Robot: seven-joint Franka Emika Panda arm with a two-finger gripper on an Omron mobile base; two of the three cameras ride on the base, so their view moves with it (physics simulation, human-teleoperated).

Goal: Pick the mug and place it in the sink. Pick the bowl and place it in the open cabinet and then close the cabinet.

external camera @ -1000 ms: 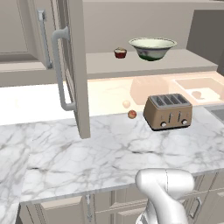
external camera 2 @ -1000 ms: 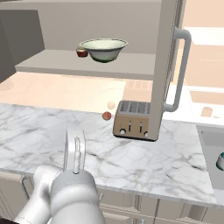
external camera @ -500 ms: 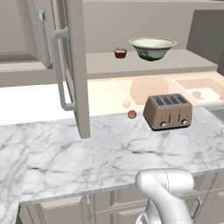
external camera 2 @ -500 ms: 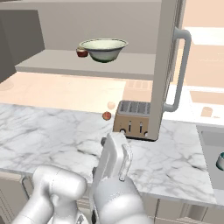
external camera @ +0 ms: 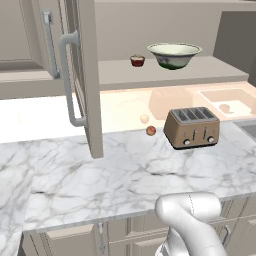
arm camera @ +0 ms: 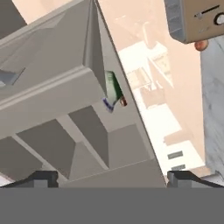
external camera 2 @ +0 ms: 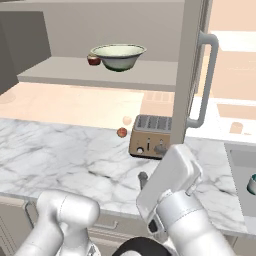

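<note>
One job looks left to do: shutting the cabinet door [external camera: 88,75]. In the left base view the door stands wide open, edge-on to us, at about 10 o'clock from the toaster [external camera: 193,128]. Its long silver handle [external camera: 68,80] runs up and down on the door's left face.

The bowl [external camera: 174,54] already sits upright on the cabinet shelf [external camera: 150,75], at 12 o'clock from the toaster. A tiny dark-red cup [external camera: 137,60] stands just beside it at 9 o'clock. In the right base view a small teal thing down in the sink [external camera 2: 239,159], at the picture's 3 o'clock edge, is probably the mug [external camera 2: 252,184] — too little of it shows to be sure.

I think the door is stiff and hard and will not bend. It should swing on its hinges with a steady push, so it is not heavy work. The bar handle looks smooth and may slip. The best spot to grab or push is by the handle, far from the hinges — that turns the door most easily.

The gripper [arm camera: 113,179] hangs low in front of the counter [external camera: 125,175], well apart from the door. Its fingers [arm camera: 41,177] are spread wide and hold nothing.
</note>
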